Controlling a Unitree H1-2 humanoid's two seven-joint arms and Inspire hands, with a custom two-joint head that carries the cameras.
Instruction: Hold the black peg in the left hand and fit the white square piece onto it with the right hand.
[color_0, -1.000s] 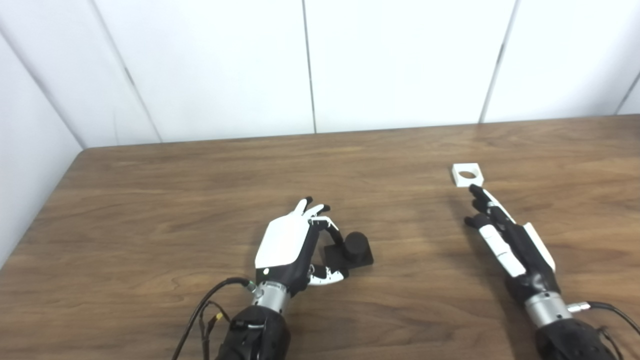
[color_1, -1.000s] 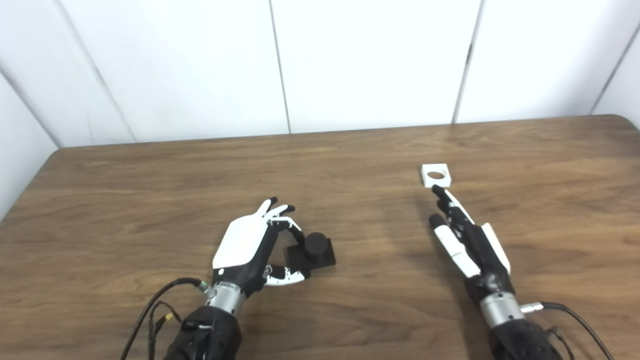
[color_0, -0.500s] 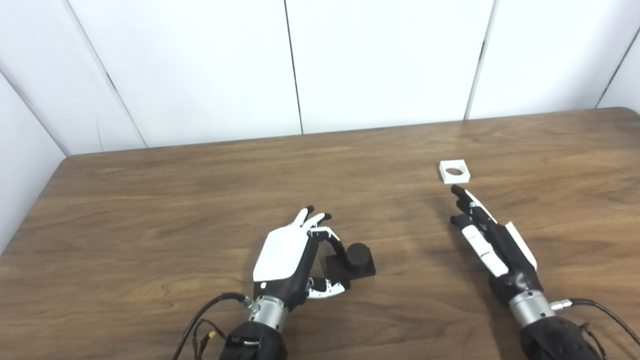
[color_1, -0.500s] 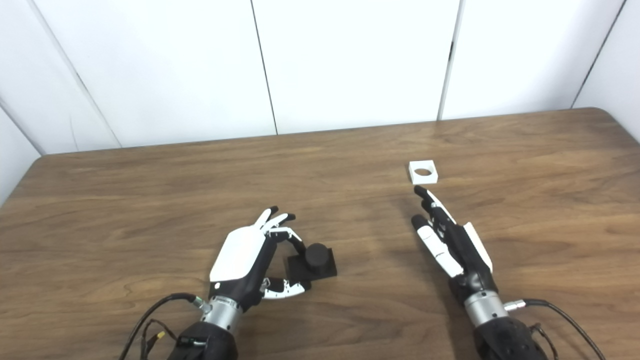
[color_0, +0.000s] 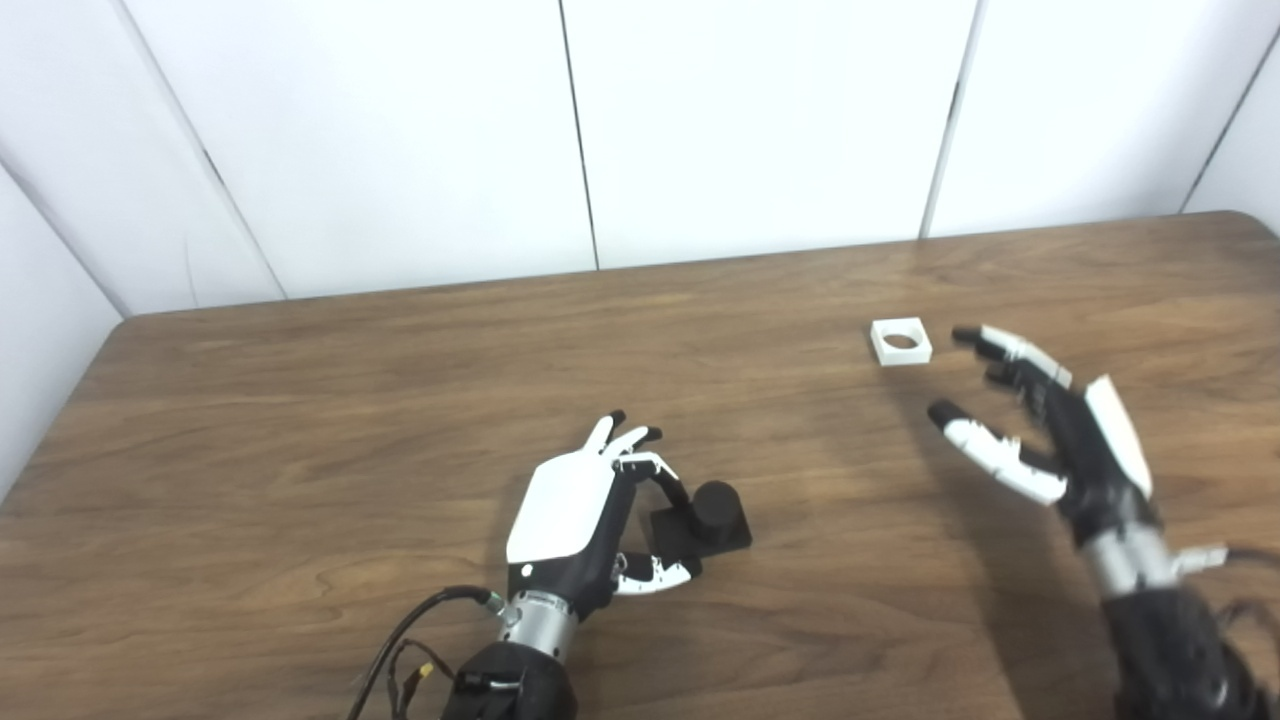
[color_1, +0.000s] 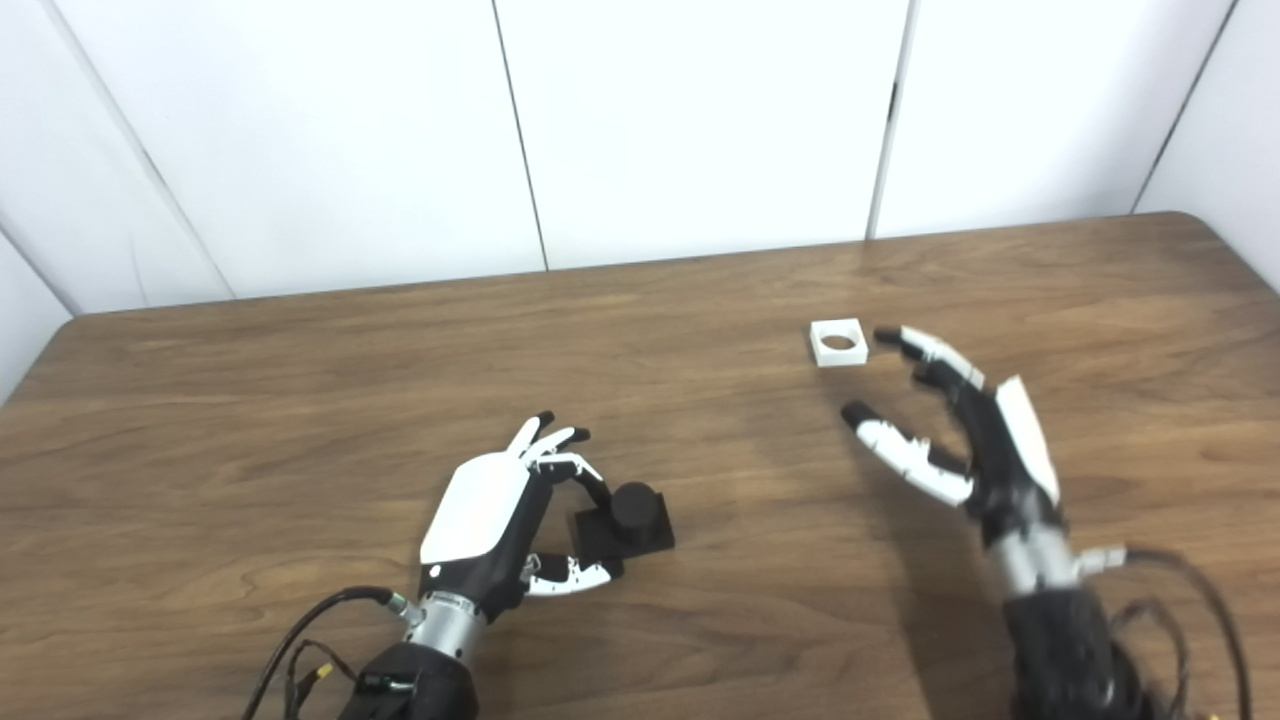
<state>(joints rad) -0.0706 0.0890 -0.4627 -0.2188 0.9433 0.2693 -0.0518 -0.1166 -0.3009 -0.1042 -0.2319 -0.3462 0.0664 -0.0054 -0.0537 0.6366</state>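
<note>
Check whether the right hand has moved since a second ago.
Yes. The right hand rose and closed a little, its fingers now beside the white square piece, not below it.

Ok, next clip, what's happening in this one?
A humanoid robot is working at a wooden table. Its left hand is curled beside the black peg, which sits on the table; whether the fingers grip it is unclear. The right hand is open, fingers spread, just right of the white square piece, not touching it. Nothing is fitted yet.
</note>
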